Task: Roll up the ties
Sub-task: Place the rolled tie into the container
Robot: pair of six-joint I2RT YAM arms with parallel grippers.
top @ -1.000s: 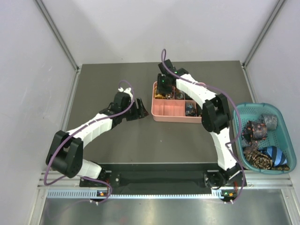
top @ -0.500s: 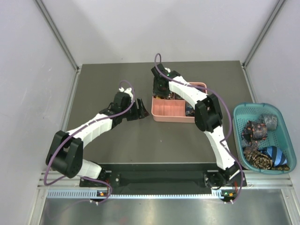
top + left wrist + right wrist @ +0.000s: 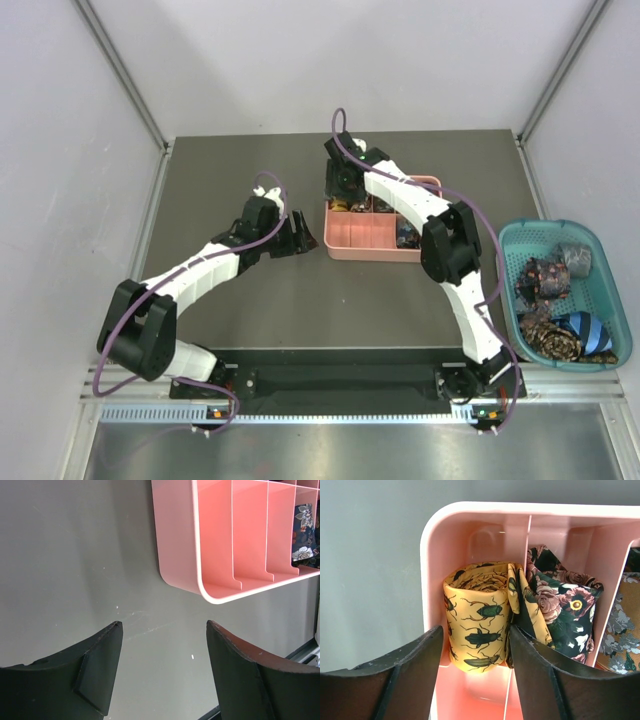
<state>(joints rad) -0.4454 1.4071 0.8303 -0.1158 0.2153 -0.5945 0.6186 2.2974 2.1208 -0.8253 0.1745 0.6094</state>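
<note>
A golden-yellow rolled tie (image 3: 480, 615) printed with dark beetles stands on end in the corner compartment of the pink tray (image 3: 427, 545). My right gripper (image 3: 476, 635) straddles it, open, with pink tray showing between its left finger and the roll. A dark rose-patterned tie (image 3: 560, 615) fills the neighbouring compartment. From above, the right gripper (image 3: 340, 185) hangs over the far left corner of the tray (image 3: 360, 235). My left gripper (image 3: 162, 627) is open and empty above the bare table, just left of the tray (image 3: 180, 540). Another floral tie (image 3: 304, 525) sits in a far compartment.
A teal basket (image 3: 610, 250) at the right table edge holds several more ties (image 3: 550, 310), bunched or coiled. A grey-and-tan floral tie (image 3: 622, 640) lies in a third tray compartment. White enclosure walls stand at the back and sides.
The right arm stayed over the tray's far left corner, and its jaws widened away from the yellow roll. The left arm has not moved.
</note>
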